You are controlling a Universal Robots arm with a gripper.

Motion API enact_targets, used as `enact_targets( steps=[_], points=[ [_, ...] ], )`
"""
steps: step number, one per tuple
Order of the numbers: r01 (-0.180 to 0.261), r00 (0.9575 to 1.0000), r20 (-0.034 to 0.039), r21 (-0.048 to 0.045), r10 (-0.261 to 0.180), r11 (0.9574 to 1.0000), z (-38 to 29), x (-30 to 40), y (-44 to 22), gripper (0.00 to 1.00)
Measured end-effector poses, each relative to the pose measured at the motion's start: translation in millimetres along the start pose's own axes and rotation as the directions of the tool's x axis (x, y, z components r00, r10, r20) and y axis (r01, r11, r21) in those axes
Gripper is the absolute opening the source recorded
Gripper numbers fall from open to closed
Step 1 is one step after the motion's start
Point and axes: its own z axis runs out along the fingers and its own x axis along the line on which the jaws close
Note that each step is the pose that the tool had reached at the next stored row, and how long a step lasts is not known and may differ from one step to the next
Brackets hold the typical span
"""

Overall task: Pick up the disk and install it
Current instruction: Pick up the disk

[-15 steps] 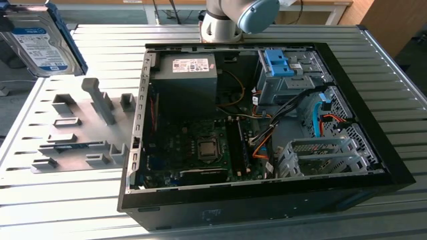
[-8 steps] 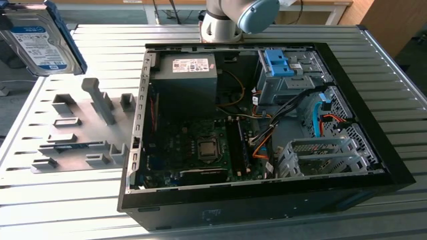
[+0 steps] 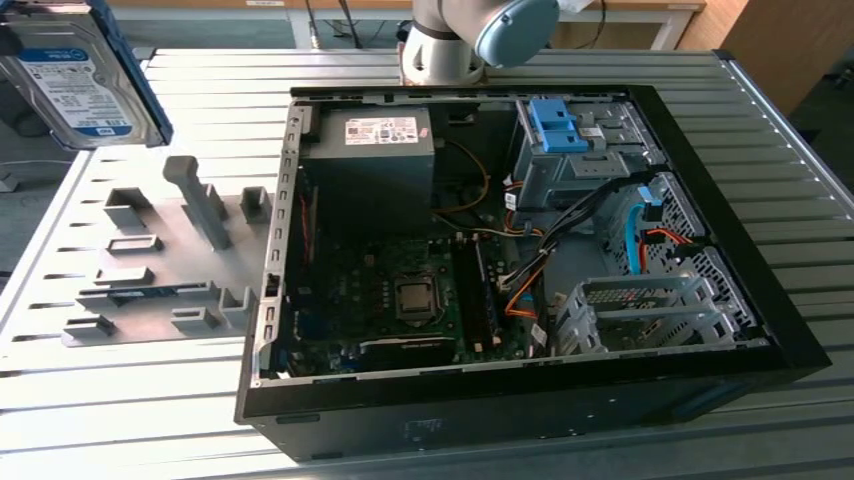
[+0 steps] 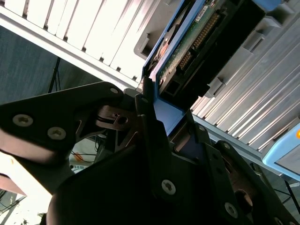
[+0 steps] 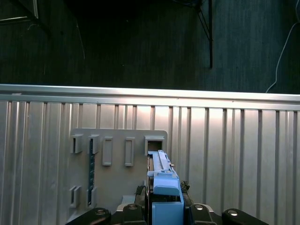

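I have the gripper clamped narrow on the disk, its fingers pinching the blue caddy by its short end, so the drive hangs free beyond them with its green circuit board showing in the second wrist view. I judge an end grip suits a part that must slide into a bay edge-on. The disk is in the air, well above the slatted table near the corner at the exterior view's left, label side towards that camera. In the first wrist view the disk hangs over the grey slotted holder plate, apart from it and out of its slots, so I take the pick-up as done. The computer case lies open on the table, just beside the holder plate, with its grey drive cage near the case's front corner, well apart from the disk; installing is not yet done.
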Motion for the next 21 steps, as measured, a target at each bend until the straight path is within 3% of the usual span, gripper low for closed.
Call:
enact_targets(
  steps=[21],
  points=[
    [0.0, 1.0, -0.0001, -0.0001, 0.0, 1.0, -16.1, -0.2, 0.2, 0.37]
  ],
)
